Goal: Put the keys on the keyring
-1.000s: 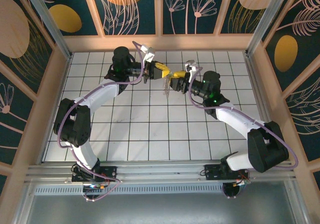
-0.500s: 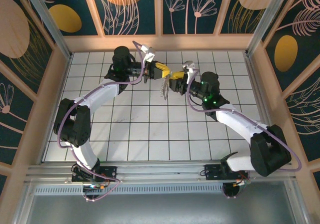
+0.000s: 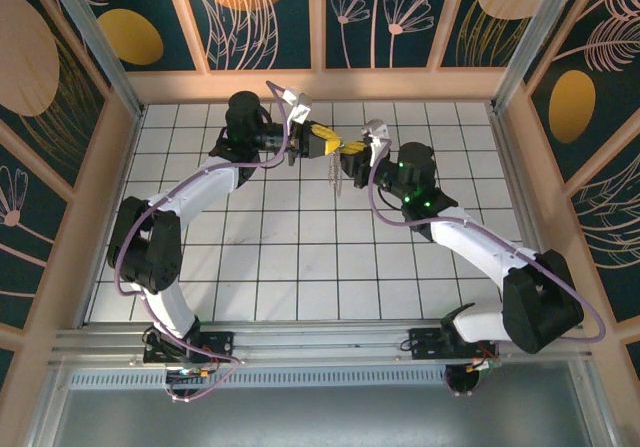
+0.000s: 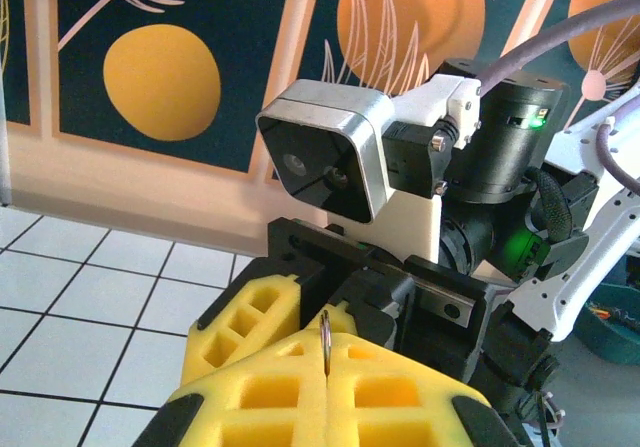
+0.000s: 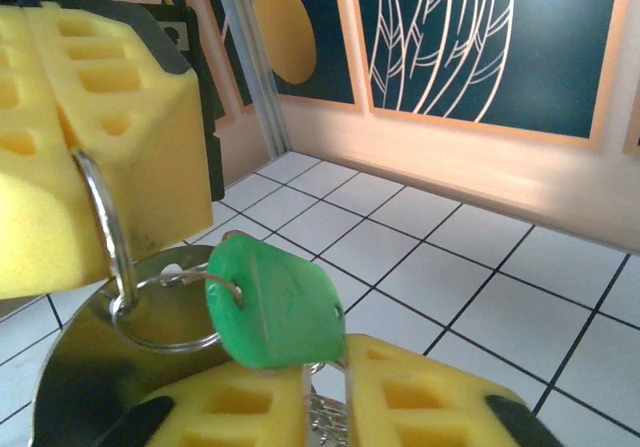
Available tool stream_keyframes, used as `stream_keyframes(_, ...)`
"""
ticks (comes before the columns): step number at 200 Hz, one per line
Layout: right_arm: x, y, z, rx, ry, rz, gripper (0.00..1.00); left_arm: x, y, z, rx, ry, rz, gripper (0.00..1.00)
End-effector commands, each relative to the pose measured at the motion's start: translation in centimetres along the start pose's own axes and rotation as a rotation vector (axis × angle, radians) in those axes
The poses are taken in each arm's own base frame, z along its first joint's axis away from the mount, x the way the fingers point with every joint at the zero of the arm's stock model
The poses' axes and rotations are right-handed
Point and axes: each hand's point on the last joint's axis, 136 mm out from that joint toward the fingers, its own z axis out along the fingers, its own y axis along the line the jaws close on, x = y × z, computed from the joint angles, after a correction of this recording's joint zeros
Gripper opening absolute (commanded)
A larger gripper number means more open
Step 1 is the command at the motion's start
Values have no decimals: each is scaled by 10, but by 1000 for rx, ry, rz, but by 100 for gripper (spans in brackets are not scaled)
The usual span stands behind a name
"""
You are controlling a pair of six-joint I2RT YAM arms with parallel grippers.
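In the top view my left gripper [image 3: 328,144] and right gripper [image 3: 353,153] meet tip to tip above the far middle of the white tiled floor [image 3: 300,247]. The left gripper [image 4: 327,355] is shut on the keyring [image 4: 326,329], whose thin edge sticks out of the yellow pads. The right wrist view shows the keyring [image 5: 103,222] curving out of the left pads [image 5: 90,117]. A smaller ring [image 5: 165,317] and the green-headed key [image 5: 275,302] hang from it. The right gripper [image 5: 325,372] is closed to a narrow gap on the silvery keys [image 5: 325,417], the green head resting on one fingertip.
The pen's wooden walls with dark floral panels [image 3: 320,17] rise just behind the grippers. An aluminium post [image 5: 250,57] stands at the far corner. Open tiles spread on the near side of both arms.
The right gripper has stayed at the left gripper's tips and narrowed its fingers round the keys. The left gripper has stayed shut on the keyring.
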Motion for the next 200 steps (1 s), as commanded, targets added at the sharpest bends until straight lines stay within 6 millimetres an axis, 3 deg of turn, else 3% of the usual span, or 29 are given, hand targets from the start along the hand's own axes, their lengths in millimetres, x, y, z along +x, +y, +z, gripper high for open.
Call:
stream_keyframes(1, -25, 8, -7, -1, -53, -48, 10, -18, -18, 2, 43, -7, 82, 0)
stream_keyframes(36, -25, 9, -11, -1, -43, -62, 0, -18, -16, 2, 37, -8, 80, 0)
stream_keyframes(105, -22, 6, -22, 48, 5, -113, 0, -21, -15, 2, 29, -10, 87, 0)
stream_keyframes(153, -15, -7, -24, 129, 61, -157, 0, -20, -14, 3, 32, -4, 81, 0)
stream_keyframes(200, -22, -19, -24, 202, 79, -180, 0, -17, -10, 4, 13, 16, 85, 0)
